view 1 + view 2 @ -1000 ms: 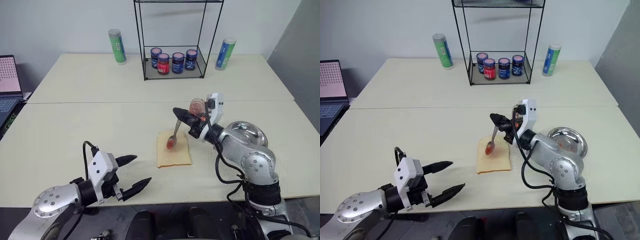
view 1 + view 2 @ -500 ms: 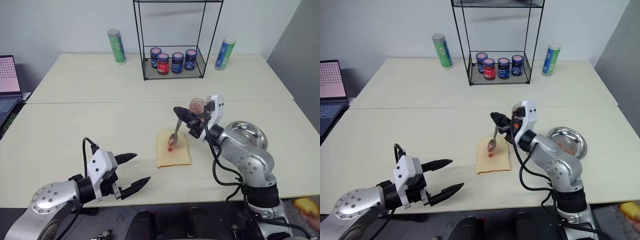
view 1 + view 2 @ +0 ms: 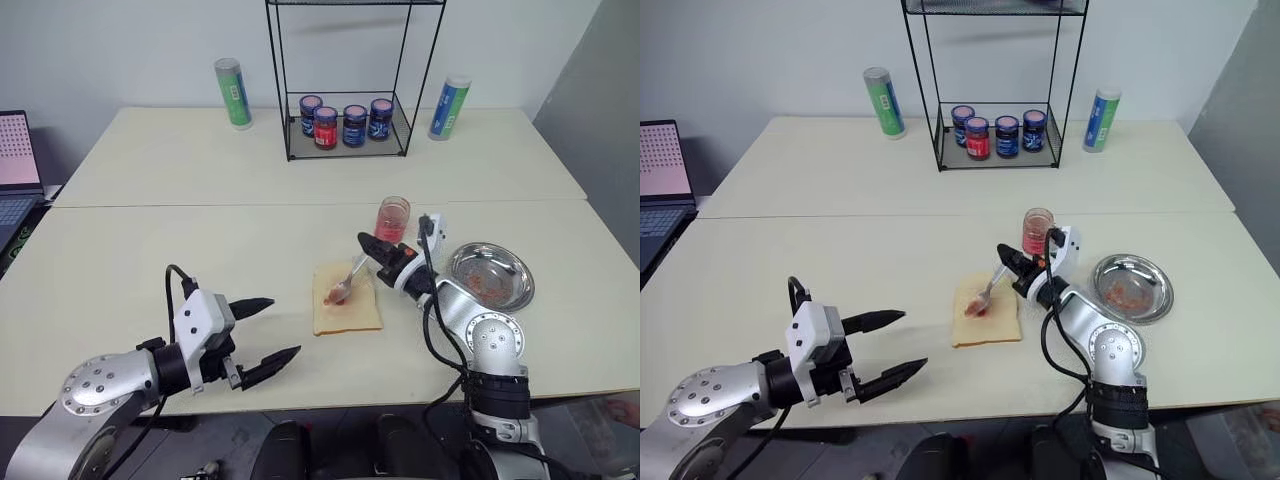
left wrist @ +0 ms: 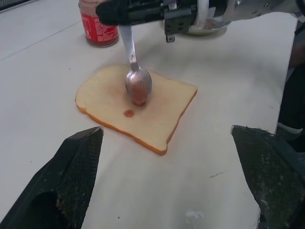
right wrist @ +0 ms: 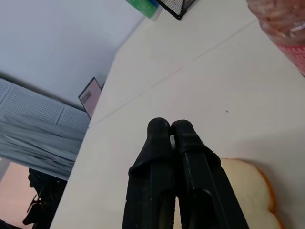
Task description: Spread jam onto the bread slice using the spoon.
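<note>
The right gripper (image 3: 372,245) has its fingers pressed together on the spoon (image 3: 344,284), whose bowl touches the bread slice (image 3: 345,300) with a red dab of jam (image 4: 128,113). The left gripper (image 3: 272,329) stands wide and empty at the near left. The cream table (image 3: 200,240) carries a wire rack (image 3: 345,80) at the far side, before a pale wall.

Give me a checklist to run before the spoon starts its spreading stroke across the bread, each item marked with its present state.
1. Right end effector shut on the spoon: ok.
2. Spoon bowl down on the bread slice: ok.
3. Jam on the spoon bowl: ok.
4. Bread slice lying flat on the table: ok.
5. Left end effector open and apart from the bread: ok.
6. Jam jar upright, beside the stroke path: ok.
</note>
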Robot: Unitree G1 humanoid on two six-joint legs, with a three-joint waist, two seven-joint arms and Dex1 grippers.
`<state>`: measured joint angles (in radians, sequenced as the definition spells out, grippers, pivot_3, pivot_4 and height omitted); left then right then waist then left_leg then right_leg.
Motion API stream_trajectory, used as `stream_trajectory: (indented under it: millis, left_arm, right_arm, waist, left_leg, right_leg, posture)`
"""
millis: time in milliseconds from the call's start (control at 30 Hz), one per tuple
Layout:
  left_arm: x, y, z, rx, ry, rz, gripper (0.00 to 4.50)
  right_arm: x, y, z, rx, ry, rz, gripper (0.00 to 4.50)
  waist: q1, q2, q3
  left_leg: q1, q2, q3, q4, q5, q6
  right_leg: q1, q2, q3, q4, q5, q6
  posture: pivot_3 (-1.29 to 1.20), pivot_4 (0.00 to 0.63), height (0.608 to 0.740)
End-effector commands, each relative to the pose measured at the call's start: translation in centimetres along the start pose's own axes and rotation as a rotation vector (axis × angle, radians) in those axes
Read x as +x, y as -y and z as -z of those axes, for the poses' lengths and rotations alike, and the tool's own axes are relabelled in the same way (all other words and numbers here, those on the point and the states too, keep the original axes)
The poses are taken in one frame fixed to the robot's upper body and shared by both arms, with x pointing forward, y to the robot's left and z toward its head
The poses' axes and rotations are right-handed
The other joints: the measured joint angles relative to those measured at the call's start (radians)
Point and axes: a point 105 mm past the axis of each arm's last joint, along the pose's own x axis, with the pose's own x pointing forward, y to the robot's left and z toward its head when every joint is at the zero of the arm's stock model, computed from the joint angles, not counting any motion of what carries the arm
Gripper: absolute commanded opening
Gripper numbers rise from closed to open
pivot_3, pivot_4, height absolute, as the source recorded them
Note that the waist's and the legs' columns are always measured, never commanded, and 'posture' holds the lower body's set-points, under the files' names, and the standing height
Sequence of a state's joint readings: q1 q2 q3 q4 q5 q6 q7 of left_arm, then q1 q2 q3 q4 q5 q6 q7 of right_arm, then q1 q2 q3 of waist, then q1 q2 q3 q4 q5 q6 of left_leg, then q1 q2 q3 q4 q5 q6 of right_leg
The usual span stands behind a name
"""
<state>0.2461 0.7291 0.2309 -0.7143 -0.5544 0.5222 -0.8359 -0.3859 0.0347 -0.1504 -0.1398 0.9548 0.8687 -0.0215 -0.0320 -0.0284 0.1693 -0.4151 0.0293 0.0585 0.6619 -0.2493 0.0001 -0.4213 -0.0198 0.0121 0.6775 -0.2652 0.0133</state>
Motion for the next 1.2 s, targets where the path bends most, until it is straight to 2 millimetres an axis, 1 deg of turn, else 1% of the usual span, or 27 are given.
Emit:
stream_trajectory:
  millis: [33,167,300,367,467,600,667,767,833,900,1067,1200]
  left_arm:
    - [0.1,0.1,-0.6,0.014,0.018,0.008,4.50]
    - [0.3,0.2,-0.7,0.015,0.024,0.007,4.50]
    - [0.4,0.1,-0.8,0.017,0.025,0.005,4.50]
    - [0.4,0.1,-0.7,0.019,0.022,0.004,4.50]
    - [0.4,0.0,-0.7,0.020,0.021,0.005,4.50]
    - [0.5,0.0,-0.7,0.021,0.023,0.007,4.50]
    - [0.6,-0.1,-0.7,0.022,0.024,0.009,4.50]
    - [0.6,-0.1,-0.7,0.023,0.025,0.011,4.50]
    - [0.6,-0.1,-0.7,0.025,0.025,0.010,4.50]
    - [0.6,-0.2,-0.7,0.025,0.024,0.009,4.50]
    - [0.5,0.0,-0.7,0.023,0.023,0.006,4.50]
    - [0.4,0.2,-0.6,0.022,0.021,0.001,4.50]
  right_arm:
    - [0.2,-0.5,-0.6,0.008,0.037,-0.027,0.01]
    - [0.4,-0.2,-0.2,-0.004,0.022,-0.025,0.01]
    - [-0.2,1.0,-0.2,-0.052,0.015,0.003,0.01]
    - [-0.6,1.6,-0.7,-0.059,0.025,0.019,0.01]
    - [-1.5,2.5,-2.0,-0.074,0.052,0.046,0.01]
    - [-2.0,2.7,-3.1,-0.082,0.075,0.053,0.01]
    - [-2.1,2.3,-3.4,-0.078,0.083,0.041,0.01]
    - [-1.6,0.5,-3.5,-0.048,0.084,-0.030,0.01]
    - [-1.2,-1.3,-2.9,-0.031,0.056,-0.118,0.01]
    - [-0.9,-2.4,-2.2,-0.018,0.027,-0.171,0.01]
    - [0.3,-2.8,-1.0,0.009,-0.002,-0.184,0.01]
    - [1.3,-2.3,-0.1,0.008,-0.021,-0.168,0.01]
  waist:
    - [0.000,0.000,0.000]
    - [0.000,0.000,0.000]
    - [0.000,0.000,0.000]
    - [0.000,0.000,0.000]
    - [0.002,0.000,0.000]
    - [0.002,0.000,0.000]
    - [0.001,0.000,0.000]
    - [0.001,0.000,0.000]
    - [0.001,0.000,0.000]
    - [0.000,0.000,0.000]
    - [0.000,0.000,0.000]
    - [0.000,0.000,0.000]
  left_leg:
    - [0.000,0.000,0.000,0.000,0.000,0.000]
    - [0.000,0.000,0.000,0.000,0.000,0.000]
    - [0.000,0.000,0.000,0.000,0.000,0.000]
    - [0.000,0.000,0.000,0.000,0.000,0.000]
    - [0.000,0.000,0.000,0.000,0.000,0.000]
    - [0.000,0.000,0.000,0.000,0.000,0.000]
    - [0.000,0.000,0.000,0.000,0.000,0.000]
    - [0.000,0.000,0.000,0.000,0.000,0.000]
    - [0.000,0.000,0.000,0.000,0.000,0.000]
    - [0.000,0.000,0.000,0.000,0.000,0.000]
    - [0.000,0.000,0.000,0.000,0.000,0.000]
    - [0.000,0.000,0.000,0.000,0.000,0.000]
  right_leg:
    - [0.000,0.000,0.000,0.000,0.000,0.000]
    - [0.000,0.000,0.000,0.000,0.000,0.000]
    - [0.000,0.000,0.000,0.000,0.000,0.000]
    - [0.000,0.000,0.000,0.000,0.000,0.000]
    - [0.000,0.000,0.000,0.000,0.000,0.000]
    - [0.000,0.000,0.000,0.000,0.000,0.000]
    - [0.000,0.000,0.000,0.000,0.000,0.000]
    - [0.000,0.000,0.000,0.000,0.000,0.000]
    - [0.000,0.000,0.000,0.000,0.000,0.000]
    - [0.000,0.000,0.000,0.000,0.000,0.000]
    - [0.000,0.001,0.000,0.000,0.000,0.000]
    - [0.000,0.000,0.000,0.000,0.000,0.000]
  posture:
    - [0.00,0.150,0.740]
    - [0.00,0.150,0.740]
    - [0.00,0.150,0.740]
    - [0.00,0.150,0.740]
    - [0.00,0.150,0.740]
    - [0.00,0.150,0.740]
    - [0.00,0.150,0.740]
    - [0.00,0.150,0.740]
    - [0.00,0.150,0.740]
    - [0.00,0.150,0.740]
    - [0.00,0.150,0.740]
    - [0.00,0.150,0.740]
